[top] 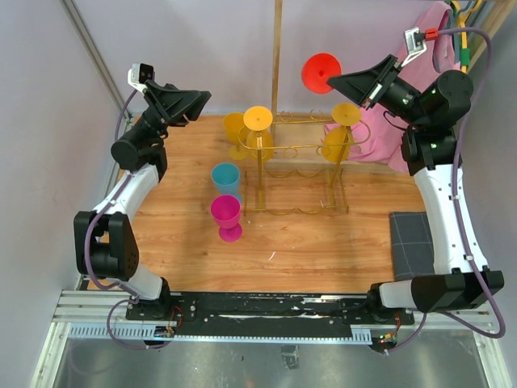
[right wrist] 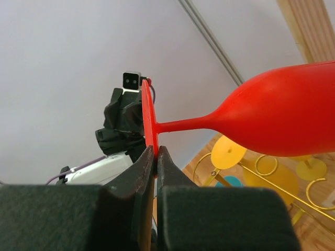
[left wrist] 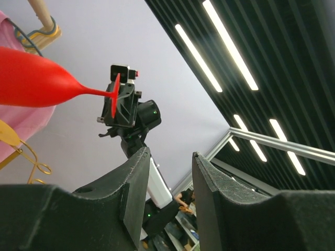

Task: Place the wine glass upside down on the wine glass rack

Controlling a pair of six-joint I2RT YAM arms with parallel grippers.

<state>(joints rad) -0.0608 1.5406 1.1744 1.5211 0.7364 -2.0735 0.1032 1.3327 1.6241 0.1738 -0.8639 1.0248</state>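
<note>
Wooden surface (top: 323,242) with grey walls behind carries the gold rack (top: 297,171) at its far centre. The red wine glass (top: 321,73) is off the surface, in the air above the far right end of the rack and not touching it.

The right claw (top: 333,79) grips the glass by its foot. Only the right wrist view shows the grip itself: both fingers (right wrist: 144,172) are pinched on the edge of the thin foot disc, with the stem running crosswise to them and the bowl (right wrist: 282,117) out to one side.

The left wrist view shows the left claw (left wrist: 170,157) parted a moderate way with nothing between its fingers, aimed up and past the glass.

Both arms are raised well above the surface, their claws pointing inward toward each other. The right arm stands tall with its elbow bent.
</note>
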